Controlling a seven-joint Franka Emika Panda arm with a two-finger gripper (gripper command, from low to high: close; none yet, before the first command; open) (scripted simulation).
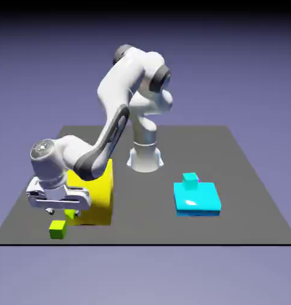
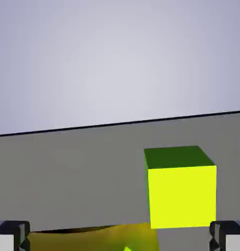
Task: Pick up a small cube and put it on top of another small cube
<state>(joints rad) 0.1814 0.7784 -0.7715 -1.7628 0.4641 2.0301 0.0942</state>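
Observation:
The small cube (image 1: pixel 58 229), tiny and lime-green, sits on the dark table near its front edge at the exterior view's left. My gripper (image 1: pixel 60 212) hangs just above and slightly behind it, open, with nothing held. In the hand view the lime cube (image 2: pixel 180 193) lies ahead and right of centre, in front of the right fingertip (image 2: pixel 229 236). The left fingertip (image 2: pixel 11 236) shows at the bottom corner. My gripper (image 2: pixel 120 241) has only a yellow surface showing between its tips.
A big yellow cube (image 1: pixel 95 195) stands directly behind the gripper, close to the hand. At the exterior view's right lies a flat cyan block (image 1: pixel 198 201) with a small cyan cube (image 1: pixel 190 179) on top. The table's front edge (image 1: pixel 141 243) runs just before the lime cube.

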